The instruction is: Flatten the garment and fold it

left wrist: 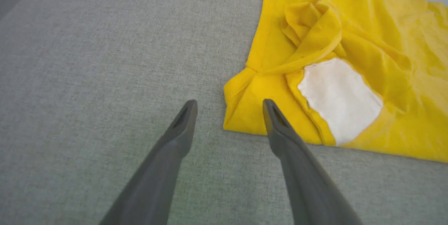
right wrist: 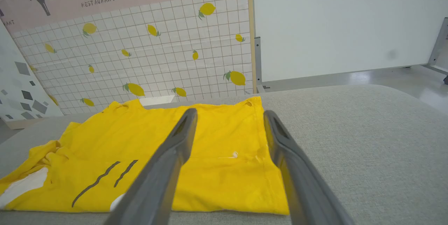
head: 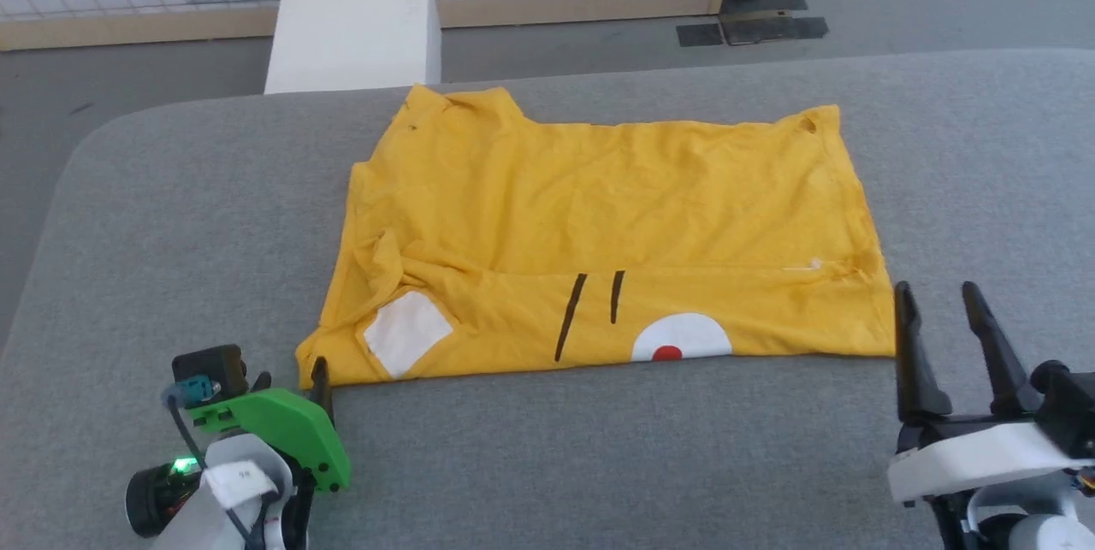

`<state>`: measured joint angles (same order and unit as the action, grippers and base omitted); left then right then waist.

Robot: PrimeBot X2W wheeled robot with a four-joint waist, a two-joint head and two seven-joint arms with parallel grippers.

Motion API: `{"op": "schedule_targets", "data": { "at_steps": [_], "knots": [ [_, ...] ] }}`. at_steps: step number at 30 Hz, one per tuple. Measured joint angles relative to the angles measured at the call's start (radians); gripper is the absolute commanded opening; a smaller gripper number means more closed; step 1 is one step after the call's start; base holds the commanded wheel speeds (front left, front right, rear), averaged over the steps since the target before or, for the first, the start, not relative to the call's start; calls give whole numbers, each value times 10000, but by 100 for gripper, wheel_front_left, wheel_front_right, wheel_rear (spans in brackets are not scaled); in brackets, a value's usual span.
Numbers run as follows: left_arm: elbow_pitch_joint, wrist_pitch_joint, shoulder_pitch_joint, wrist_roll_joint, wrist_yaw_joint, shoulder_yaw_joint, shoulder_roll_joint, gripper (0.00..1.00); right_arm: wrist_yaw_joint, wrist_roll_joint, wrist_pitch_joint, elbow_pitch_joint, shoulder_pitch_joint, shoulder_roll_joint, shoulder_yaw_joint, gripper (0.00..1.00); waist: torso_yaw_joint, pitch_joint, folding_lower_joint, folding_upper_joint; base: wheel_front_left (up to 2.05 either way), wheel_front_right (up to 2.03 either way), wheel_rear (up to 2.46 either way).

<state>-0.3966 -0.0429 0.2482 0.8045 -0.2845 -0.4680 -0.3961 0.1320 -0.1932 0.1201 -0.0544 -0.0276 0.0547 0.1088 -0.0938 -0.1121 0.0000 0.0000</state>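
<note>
Yellow shirt [head: 599, 225] lies flat-ish on grey pad [head: 171, 233], wrinkly at left. White patch, 2 black lines, red dot along near edge. My L gripper [head: 291, 381] just beside near-left corner. My R gripper [head: 937, 293] just beside near-right corner, fingers apart, holding nothing. White box [head: 355, 24] behind pad.

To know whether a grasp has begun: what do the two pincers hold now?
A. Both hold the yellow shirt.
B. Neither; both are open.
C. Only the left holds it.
B: the left pincer and the right pincer both stand open at the near corners of the garment, gripping nothing.
</note>
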Motion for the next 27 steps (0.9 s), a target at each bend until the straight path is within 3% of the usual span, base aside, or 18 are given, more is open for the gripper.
{"op": "schedule_targets", "data": {
  "at_steps": [4, 5, 6, 7, 8, 13, 17, 27],
  "knots": [
    [-541, 1154, 343, 414, -297, 19, 19, 100, 0, 29, 38, 100, 0, -8, -268, 100, -278, -28, 0, 0, 0, 0, 0],
    [-706, 1906, 561, 589, -339, -23, 13, 100, 0, 52, 35, 163, 1, -10, -360, 100, -450, -71, 0, 0, 0, 0, 0],
    [-732, 2178, 646, 616, -339, -79, -35, 93, 0, 65, 35, 178, 1, -10, -385, 100, -499, -92, 0, 0, 0, 0, 0],
    [-725, 2445, 718, 677, -334, -127, -90, 55, 0, 69, 31, 205, 2, -10, -405, 100, -542, -115, 0, 0, 0, 0, 0],
    [-698, 2596, 756, 746, -322, -136, -123, 0, 0, 75, 25, 230, 3, -10, -410, 100, -570, -132, 0, 0, 0, 0, 0],
    [-349, 2878, 785, 928, -157, -211, -215, 0, 0, 280, -360, 602, 162, -2, -330, 100, -645, -228, 0, 0, 0, 0, 0],
    [-113, 2874, 776, 930, -146, -282, -221, 0, 0, 403, -1279, 1384, 906, -4, 173, 100, -576, -299, 0, 0, 0, 0, 0],
    [161, 2717, 816, 917, 115, -395, -194, 0, 0, 621, -5916, 4261, 3343, -29, 1804, 100, -209, -532, 0, 0, 0, 0, 0]
  ]
}}
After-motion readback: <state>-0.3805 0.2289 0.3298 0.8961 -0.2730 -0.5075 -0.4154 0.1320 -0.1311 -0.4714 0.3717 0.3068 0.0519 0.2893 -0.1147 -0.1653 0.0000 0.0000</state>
